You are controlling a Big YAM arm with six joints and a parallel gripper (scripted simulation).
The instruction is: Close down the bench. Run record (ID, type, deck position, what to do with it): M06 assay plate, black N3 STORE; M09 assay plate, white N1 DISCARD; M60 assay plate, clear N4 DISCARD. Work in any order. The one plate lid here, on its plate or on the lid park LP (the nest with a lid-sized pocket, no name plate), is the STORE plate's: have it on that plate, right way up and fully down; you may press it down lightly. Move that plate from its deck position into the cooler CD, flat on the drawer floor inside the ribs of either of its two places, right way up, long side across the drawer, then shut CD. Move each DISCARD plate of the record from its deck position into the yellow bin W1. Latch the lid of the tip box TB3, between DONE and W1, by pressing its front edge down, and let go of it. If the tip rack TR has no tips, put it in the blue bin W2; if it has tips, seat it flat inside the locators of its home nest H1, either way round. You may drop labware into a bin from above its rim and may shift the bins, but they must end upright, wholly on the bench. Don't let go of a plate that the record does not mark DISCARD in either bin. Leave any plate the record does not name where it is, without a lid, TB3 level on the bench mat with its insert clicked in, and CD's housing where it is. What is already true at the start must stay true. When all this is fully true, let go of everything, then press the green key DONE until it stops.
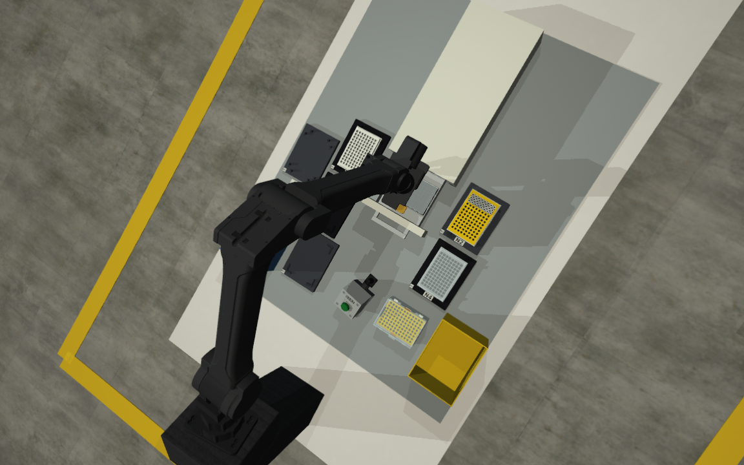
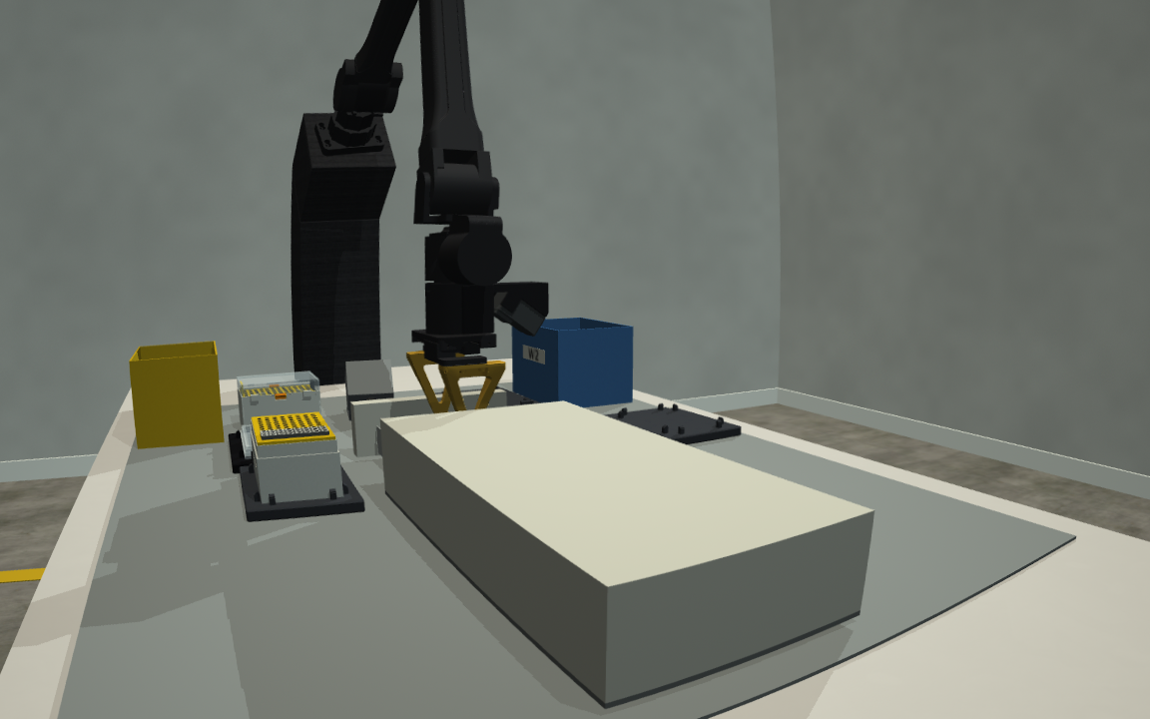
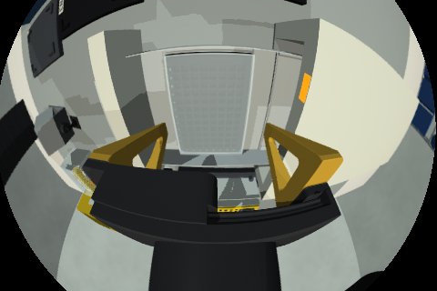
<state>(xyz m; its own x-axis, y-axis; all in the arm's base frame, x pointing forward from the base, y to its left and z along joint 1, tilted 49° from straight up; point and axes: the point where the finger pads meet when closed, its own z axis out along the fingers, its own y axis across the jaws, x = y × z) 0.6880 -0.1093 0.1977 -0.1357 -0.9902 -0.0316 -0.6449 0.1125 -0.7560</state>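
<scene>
My gripper (image 2: 456, 400) (image 3: 215, 128) is open and empty, its yellow fingers hanging just above the open drawer of the cooler CD (image 1: 467, 86) (image 2: 606, 500) (image 3: 359, 85). A lidded plate (image 1: 423, 196) (image 3: 209, 100) lies flat in the drawer, below and between the fingers, apart from them. The white plate (image 1: 357, 147) sits in its nest at the left. The clear plate (image 1: 443, 272) sits in nest N4. The tip rack (image 1: 473, 216) (image 2: 293, 428) holds some tips. The tip box TB3 (image 1: 400, 321) (image 2: 277, 393) stands between the DONE key (image 1: 344, 306) and the yellow bin W1 (image 1: 447, 358) (image 2: 174, 393).
The blue bin W2 (image 2: 575, 361) stands behind the gripper, mostly hidden by the arm in the top view. Three empty dark nests (image 1: 311, 150) (image 1: 311, 263) lie left of the drawer; one nest also shows in the side view (image 2: 673, 421). The drawer front (image 1: 415, 229) juts toward the key.
</scene>
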